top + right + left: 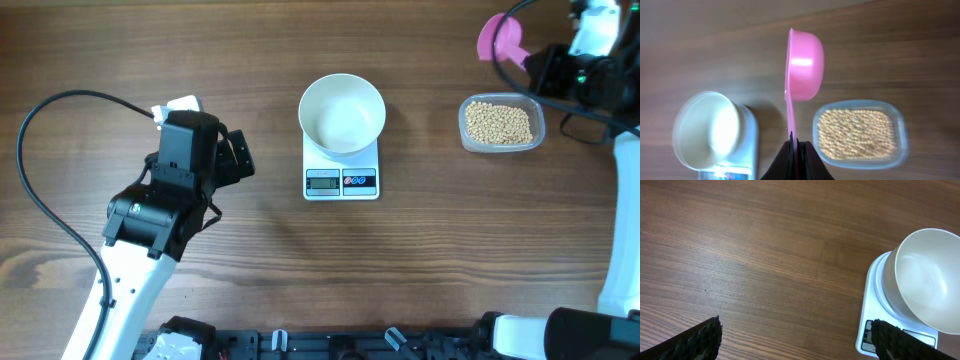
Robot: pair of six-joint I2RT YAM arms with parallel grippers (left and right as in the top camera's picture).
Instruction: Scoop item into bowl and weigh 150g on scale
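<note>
Pinching the thin handle of the glossy pink plastic scoop (805, 65), the right gripper (796, 151) should dip the round cup into the clear tub (901, 145) and drag shallowly, since the smooth, pea-like soybeans (856, 132) would likely roll off a heaped load. The deep white bowl (342, 112) sits empty on the flat square scale (341, 182), well apart from the tub; the left gripper (797, 339) hovers spread wide over the wood-grain table (300, 260).

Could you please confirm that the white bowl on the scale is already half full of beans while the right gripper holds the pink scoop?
Not quite: the bowl on the scale is empty, as the overhead view shows; the beans lie in the clear tub. The right gripper does hold the pink scoop.
</note>
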